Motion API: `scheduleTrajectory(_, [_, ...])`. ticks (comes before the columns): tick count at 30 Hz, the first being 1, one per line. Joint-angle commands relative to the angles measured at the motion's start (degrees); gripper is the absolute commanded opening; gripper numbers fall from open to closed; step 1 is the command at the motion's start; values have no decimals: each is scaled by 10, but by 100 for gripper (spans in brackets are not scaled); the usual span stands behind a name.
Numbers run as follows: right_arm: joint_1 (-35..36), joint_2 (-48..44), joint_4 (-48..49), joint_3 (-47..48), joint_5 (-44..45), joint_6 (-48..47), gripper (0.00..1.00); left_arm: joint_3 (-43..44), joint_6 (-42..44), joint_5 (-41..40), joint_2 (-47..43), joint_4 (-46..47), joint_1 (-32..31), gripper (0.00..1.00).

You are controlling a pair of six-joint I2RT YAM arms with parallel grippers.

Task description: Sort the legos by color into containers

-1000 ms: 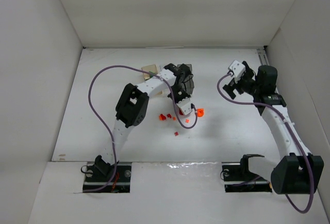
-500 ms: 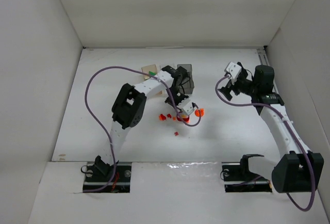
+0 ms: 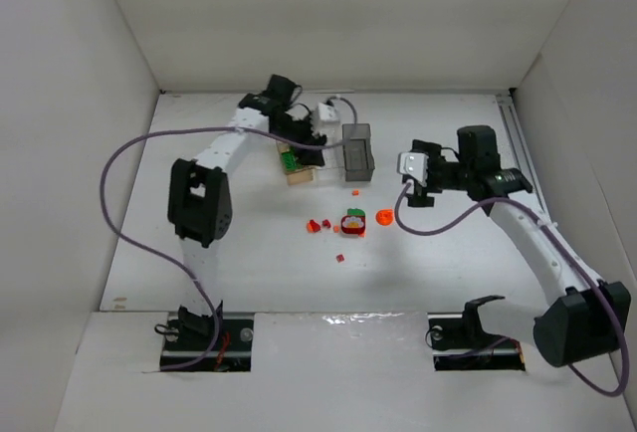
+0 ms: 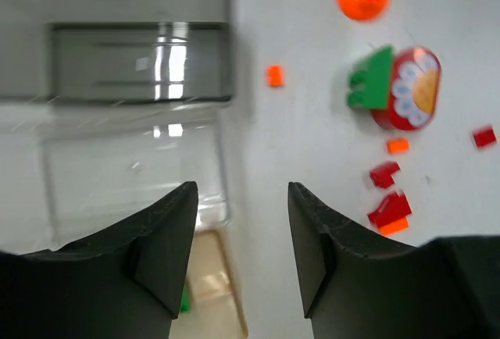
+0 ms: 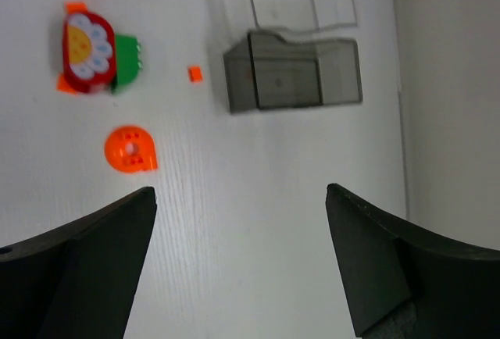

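Finds the left pincer (image 4: 241, 198) swung off the loose legos (image 3: 320, 224) to over the tan-orange bin (image 3: 302, 177), fingers parted, empty. Puts a green brick (image 3: 289, 160) inside it. Leaves reds and oranges on the tabletop (image 3: 199, 233), near the wide-spread, empty right pincer (image 5: 241, 198).

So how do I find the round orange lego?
Find the smoky grey bin mid-table. Just nearer the robot lies a red flower piece; the round orange lego sits beside it, toward the right arm. The other orange bits are tiny squares.
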Motion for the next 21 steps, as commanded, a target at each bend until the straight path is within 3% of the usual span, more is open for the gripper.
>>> scheduleTrajectory(1, [46, 50, -43, 69, -64, 53, 93, -99, -296, 97, -126, 195, 73, 48])
scheduleTrajectory(3, [75, 50, 49, 37, -64, 180, 90, -169, -370, 90, -179, 268, 82, 48])
scheduleTrajectory(7, [138, 59, 126, -7, 2, 270, 78, -232, -391, 79, -237, 309, 82, 48])
scheduleTrajectory(11, [138, 85, 152, -18, -10, 308, 69, -285, -408, 65, -277, 323, 82, 48])
scheduleTrajectory(13, [148, 91, 170, -45, 16, 316, 69, -291, -408, 55, -283, 318, 82, 48])
scheduleTrajectory(14, [157, 99, 176, -45, 31, 316, 79, -297, -403, 49, -283, 318, 82, 48])
scheduleTrajectory(17, [172, 120, 189, -34, 53, 309, 92, -304, -403, 41, -289, 312, 82, 48])
scheduleTrajectory(19, [179, 141, 173, -5, 19, 287, 99, -315, -403, 35, -289, 318, 82, 48])
scheduleTrajectory(21, [194, 169, 127, 45, 6, 188, 99, -315, -396, 29, -289, 318, 82, 48])
